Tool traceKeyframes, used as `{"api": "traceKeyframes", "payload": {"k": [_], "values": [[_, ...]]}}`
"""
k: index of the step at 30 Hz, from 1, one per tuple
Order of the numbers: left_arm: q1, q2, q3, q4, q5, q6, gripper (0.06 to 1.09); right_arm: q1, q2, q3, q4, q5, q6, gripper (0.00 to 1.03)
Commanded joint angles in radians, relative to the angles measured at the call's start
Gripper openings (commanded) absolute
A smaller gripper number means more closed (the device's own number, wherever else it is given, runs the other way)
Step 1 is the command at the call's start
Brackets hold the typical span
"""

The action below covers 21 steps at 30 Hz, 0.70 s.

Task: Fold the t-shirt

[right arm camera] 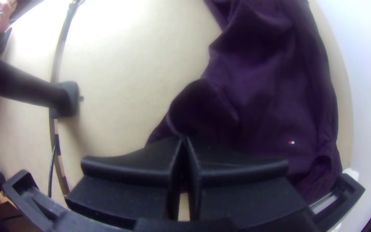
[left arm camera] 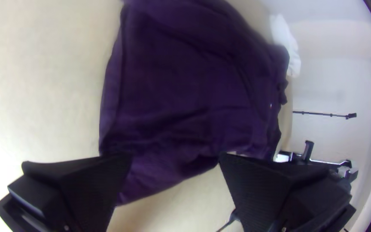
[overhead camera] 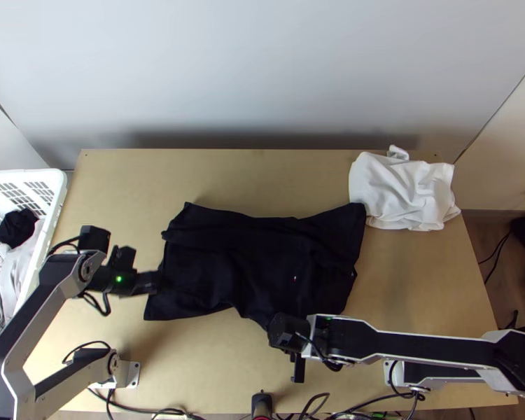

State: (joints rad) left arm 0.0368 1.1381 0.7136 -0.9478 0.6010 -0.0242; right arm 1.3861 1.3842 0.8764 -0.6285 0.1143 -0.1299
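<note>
Black t-shirt (overhead camera: 262, 259), rumpled, left gripper (overhead camera: 155, 282) at edge

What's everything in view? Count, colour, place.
T-shirt: one, black, mid-table, partly folded or rumpled
Loose cloth: one, white, bunched, table's far right
Basket: one, white, far left
Dark cloth: one, black, in basket
Pale laundry: count unclear, grey-white, in basket
Table: one, light wood, centre
Wall: one, pale, behind table
Cables: several, black, near edge
Arms: two, silver-grey/black, lower left and right
Left gripper: one, black, t-shirt's left edge, jaws apart
Right gripper: one, black, t-shirt's near edge, jaws closed on it
</note>
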Motion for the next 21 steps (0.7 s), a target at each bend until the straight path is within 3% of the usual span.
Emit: {"api": "traceKeyframes", "payload": {"k": [1, 8, 21], "values": [[-0.008, -0.054, -0.013, -0.175, -0.032, 0.036, 1.04, -0.007, -0.014, -0.002, 0.003, 0.001, 0.021, 0.03], [0.003, -0.041, -0.032, -0.011, -0.044, 0.05, 1.04, -0.018, -0.013, 0.012, 0.001, 0.001, 0.023, 0.03], [0.043, 0.041, -0.069, 0.092, -0.218, 0.205, 1.04, -0.044, -0.033, 0.004, -0.008, 0.001, 0.024, 0.03]]}}
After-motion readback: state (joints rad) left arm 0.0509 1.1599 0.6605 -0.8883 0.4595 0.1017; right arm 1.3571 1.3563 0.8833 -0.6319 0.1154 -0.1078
